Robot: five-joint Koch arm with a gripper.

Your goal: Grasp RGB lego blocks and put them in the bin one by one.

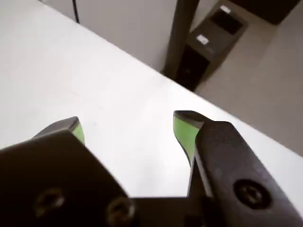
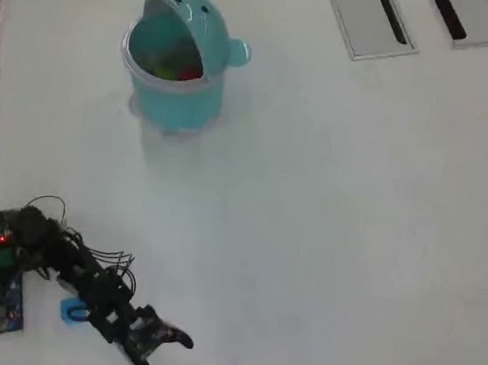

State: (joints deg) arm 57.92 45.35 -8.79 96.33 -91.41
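Table (image 2: 353, 230) fills the overhead view, with two grey panels (image 2: 368, 19) at the upper right and one teal bin (image 2: 181, 56) at the upper left, red (image 2: 187, 74) and yellow-green (image 2: 164, 69) blocks inside. One gripper (image 2: 170, 355), jaws part open and empty, sits at the lower left, well apart from the bin.

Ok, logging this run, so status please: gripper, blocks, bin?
Gripper part open, empty, over bare table. Red and yellow-green blocks seen inside bin; blue on the table beside the arm. Nothing in the way.
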